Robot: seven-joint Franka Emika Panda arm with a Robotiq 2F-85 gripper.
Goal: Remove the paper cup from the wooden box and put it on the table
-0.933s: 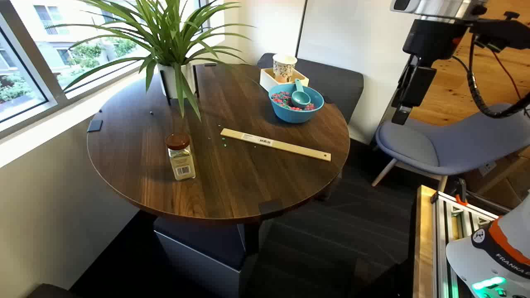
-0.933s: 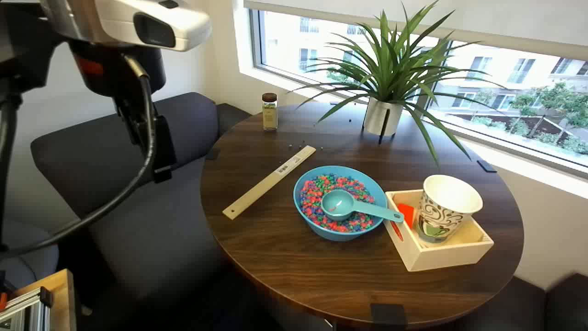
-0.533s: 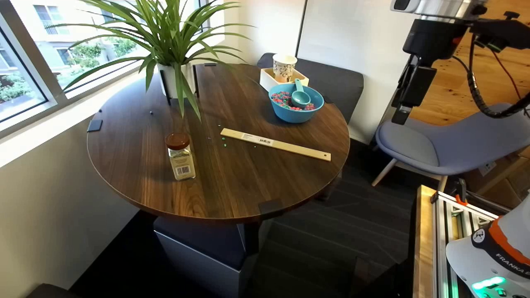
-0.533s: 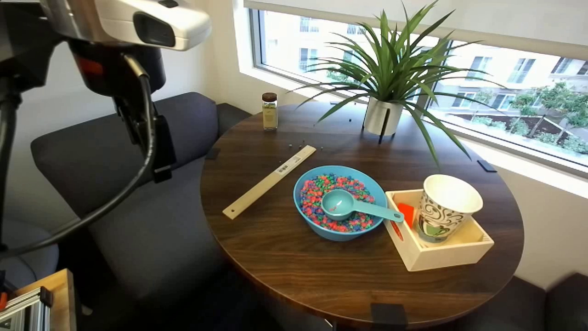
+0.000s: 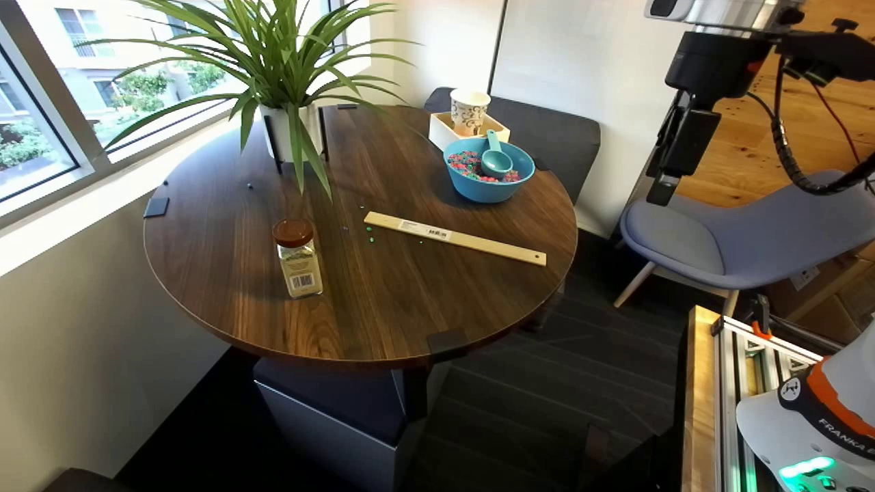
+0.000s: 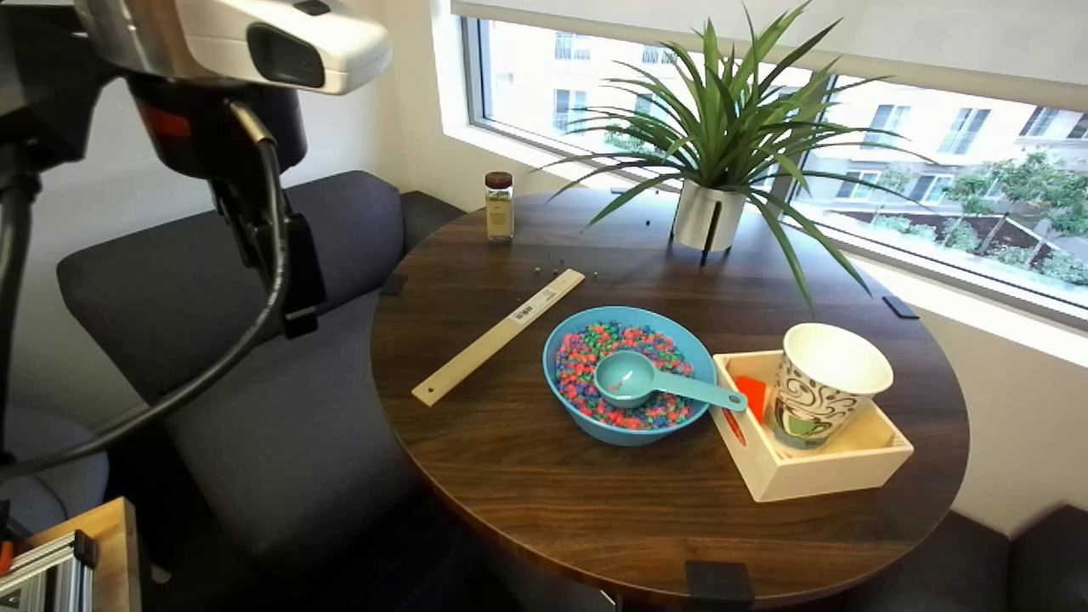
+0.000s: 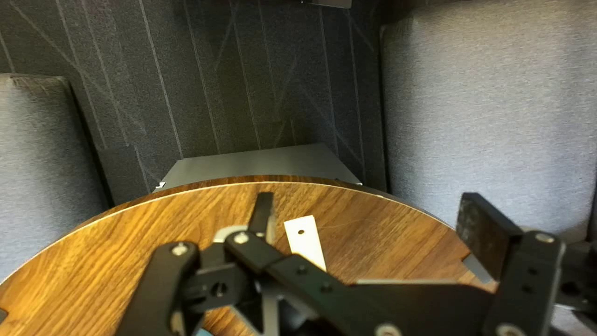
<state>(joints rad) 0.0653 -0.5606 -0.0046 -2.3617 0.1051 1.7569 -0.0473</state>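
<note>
1. Step in hand, as I judge it: the approach. The paper cup (image 6: 826, 389) stands in the wooden box (image 6: 837, 478) at the right, near part of the table (image 6: 544, 501) in an exterior view; the gripper (image 7: 371, 217) hangs well to the left of it.
2. The fingers (image 7: 482, 233) are spread wide with nothing pinched; carry that spread all the way, since the cup flares towards its rim.
3. Travel high. The blue bowl (image 6: 625, 435) sits just left of the box, and the handle of the scoop (image 6: 680, 386) pokes past its right rim towards the box; a low path could catch it.
4. The box's side hides part of the cup's foot, so whether it sits flat or leans on the orange piece (image 6: 751, 396) I can't tell; line up with the cup's own wall, not the box.
5. Come down from above, straddle the cup over the box sides, and close gently: paper will likely buckle.
6. Lift straight up until the foot clears the wood, then lower it upright onto bare tabletop, near and left of the box, before letting go.
</note>
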